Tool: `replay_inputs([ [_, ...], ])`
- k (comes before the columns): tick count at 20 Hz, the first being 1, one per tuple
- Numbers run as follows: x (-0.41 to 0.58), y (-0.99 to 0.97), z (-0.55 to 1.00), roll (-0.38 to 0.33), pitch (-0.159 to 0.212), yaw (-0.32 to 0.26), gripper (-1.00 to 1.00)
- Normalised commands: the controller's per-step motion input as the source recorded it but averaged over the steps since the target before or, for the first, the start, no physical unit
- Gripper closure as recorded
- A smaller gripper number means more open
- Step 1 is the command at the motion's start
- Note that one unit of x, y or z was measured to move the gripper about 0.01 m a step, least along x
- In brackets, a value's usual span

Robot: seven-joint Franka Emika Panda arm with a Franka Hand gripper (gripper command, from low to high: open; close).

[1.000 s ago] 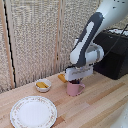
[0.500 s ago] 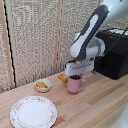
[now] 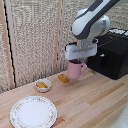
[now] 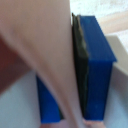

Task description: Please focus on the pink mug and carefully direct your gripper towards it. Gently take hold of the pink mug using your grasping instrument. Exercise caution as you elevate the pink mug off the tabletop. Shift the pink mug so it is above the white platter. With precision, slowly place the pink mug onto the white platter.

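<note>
The exterior view looks from in front and slightly above, across the table (image 3: 90, 107) toward the reed wall (image 3: 35, 40), taking in the arm (image 3: 92, 22) from mid distance. The wrist view sits extremely close, sharing only the mug (image 3: 76, 69) wall (image 4: 45, 55) and fingers (image 4: 95, 70).

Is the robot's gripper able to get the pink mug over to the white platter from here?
Probably yes. The gripper holds the pink mug off the table, and nothing stands between it and the white platter.

home-like room, wooden table (image 3: 95, 102), woven screen (image 3: 35, 40)
</note>
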Motion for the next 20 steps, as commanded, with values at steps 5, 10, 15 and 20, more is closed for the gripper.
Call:
replay_inputs([
  [5,0.135,0.89,0.33,-0.054,0.038,0.0,1.0],
  [10,0.134,0.95,0.24,-0.016,0.043,0.0,1.0],
  [15,0.15,0.97,0.07,-0.009,0.074,0.0,1.0],
  [20,0.197,0.93,-0.07,-0.02,0.091,0.0,1.0],
])
